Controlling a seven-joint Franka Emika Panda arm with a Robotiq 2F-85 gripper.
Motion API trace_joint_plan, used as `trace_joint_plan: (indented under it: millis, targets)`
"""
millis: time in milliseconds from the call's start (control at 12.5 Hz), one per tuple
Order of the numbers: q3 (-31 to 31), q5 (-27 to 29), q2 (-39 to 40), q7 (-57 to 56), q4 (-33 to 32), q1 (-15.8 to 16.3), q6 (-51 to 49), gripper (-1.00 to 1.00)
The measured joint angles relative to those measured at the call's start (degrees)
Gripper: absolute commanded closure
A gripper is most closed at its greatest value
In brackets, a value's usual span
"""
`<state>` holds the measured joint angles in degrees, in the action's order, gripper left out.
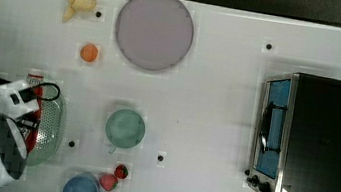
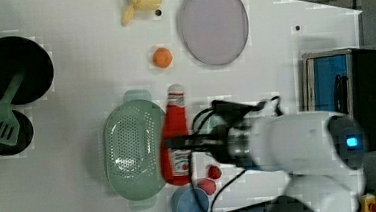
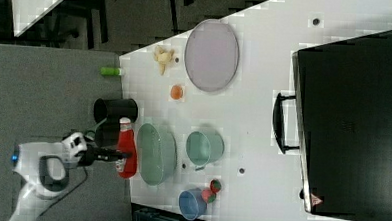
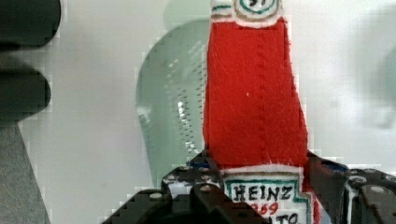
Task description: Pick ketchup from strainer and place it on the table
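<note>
The ketchup [image 4: 254, 102], a red bottle with a white cap and a Heinz label, sits between my gripper's [image 4: 261, 186] dark fingers [image 4: 187, 179], which are shut on its label end. In the left view the ketchup [image 2: 175, 137] hangs along the strainer's [image 2: 129, 150] right rim, with the gripper [image 2: 181, 144] across its lower half. The right view shows the ketchup [image 3: 126, 147] raised beside the pale green strainer [image 3: 154, 153]. In the top view my arm covers most of the ketchup [image 1: 36, 110] and part of the strainer [image 1: 51, 132]. The white table [image 1: 217, 107] spreads around them.
A green cup [image 1: 125, 128] stands just to the top view's right of the strainer, with strawberries [image 1: 121, 171] and a blue cup [image 1: 80, 190] below it. A grey-lilac plate [image 1: 154, 30], an orange [image 1: 89, 53], bananas [image 1: 78, 2] and a toaster oven [image 1: 323, 143] lie farther off. Black pots [image 2: 15, 68] stand at the left view's left.
</note>
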<state>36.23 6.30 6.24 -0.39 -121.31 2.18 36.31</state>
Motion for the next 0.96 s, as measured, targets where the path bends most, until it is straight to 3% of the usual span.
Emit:
trace_joint_plan:
  millis: [400, 720, 960]
  targets:
    - [-10.1, -0.2, -2.7, -5.5, 6.3, -1.4, -7.5, -0.18]
    - [-21.3, -7.0, -1.9, -15.5, 5.4, -4.7, -7.8, -0.18]
    - [-29.3, -8.0, -1.8, -18.9, 2.8, -7.2, -7.9, -0.18]
